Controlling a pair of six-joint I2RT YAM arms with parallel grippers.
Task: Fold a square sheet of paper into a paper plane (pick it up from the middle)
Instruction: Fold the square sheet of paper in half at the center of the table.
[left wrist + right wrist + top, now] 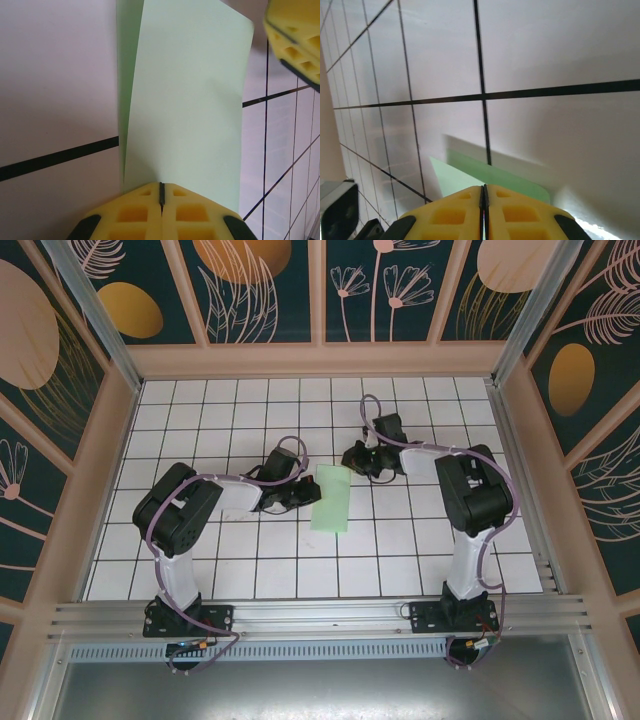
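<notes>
The square sheet of paper lies on the white grid table, folded into a narrow pale green strip about two tiles long. The left wrist view shows its upper layer standing slightly off the lower one along the left side. My left gripper is shut, and its yellow tips rest on the strip's left edge. At the strip's far right corner my right gripper is slightly open. The paper runs in under its tips, and a sliver of green shows in the slit between them.
Wooden walls with painted panels enclose the tiled table on three sides. A metal rail with both arm bases runs along the near edge. One of my right gripper's yellow fingers shows in the upper right of the left wrist view.
</notes>
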